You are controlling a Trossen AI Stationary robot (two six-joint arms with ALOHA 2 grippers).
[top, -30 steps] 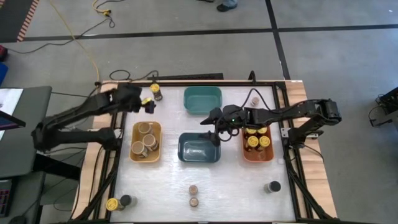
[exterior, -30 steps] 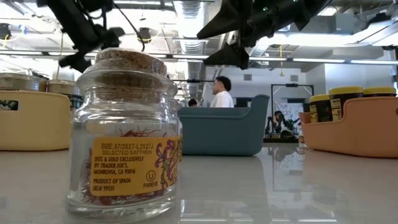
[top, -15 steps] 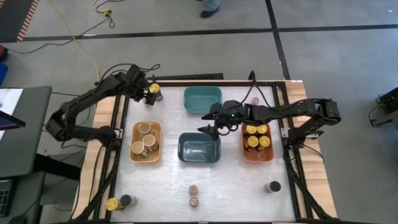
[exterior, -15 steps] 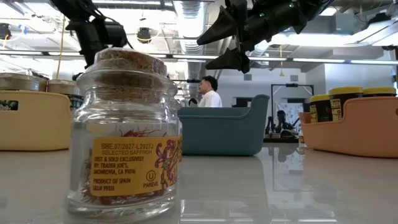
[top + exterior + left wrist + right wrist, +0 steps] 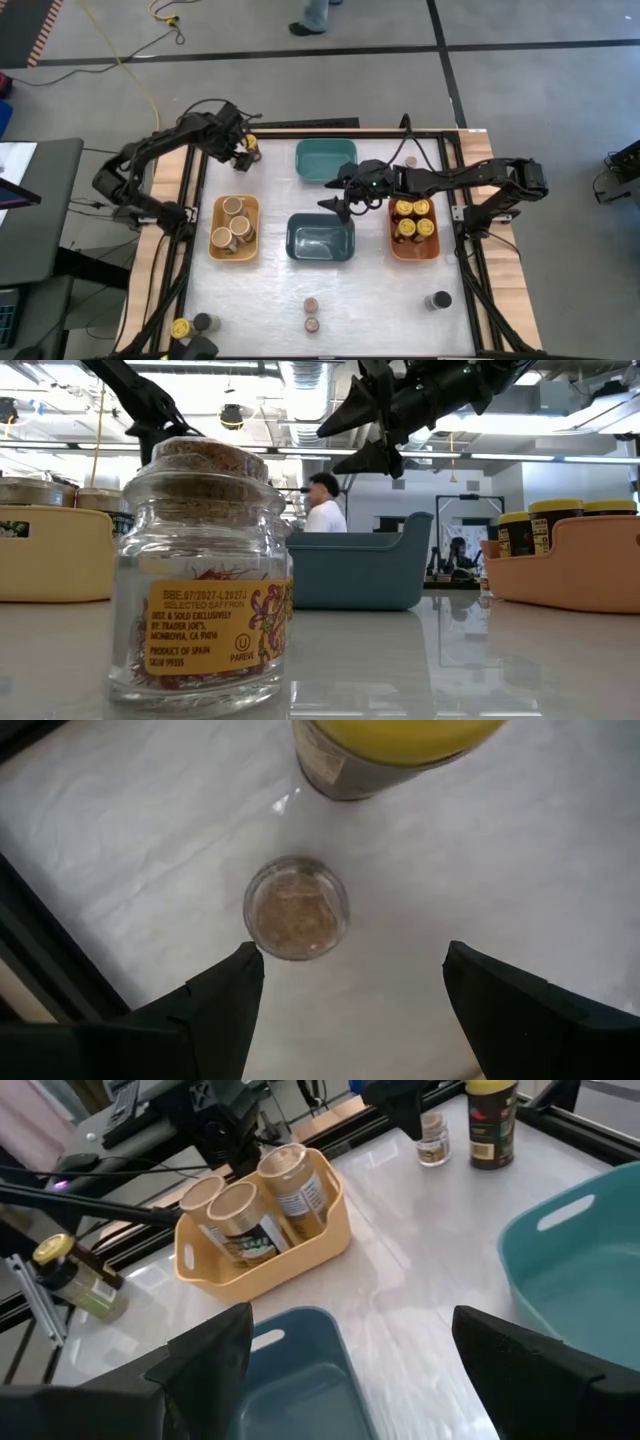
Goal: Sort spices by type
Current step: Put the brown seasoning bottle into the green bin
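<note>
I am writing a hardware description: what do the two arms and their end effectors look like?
Both arms are dark, slim and jointed. The right arm carries a thin black cable. Each end effector, left and right, has two black, matte, wedge-shaped fingers. No markings are visible on them.

We reach our left gripper (image 5: 240,152) toward the table's far left corner, fingers (image 5: 215,1005) spread wide. We hold our right gripper (image 5: 335,198) raised over mid-table, arm stretched out, fingers (image 5: 205,1355) parted.
</note>
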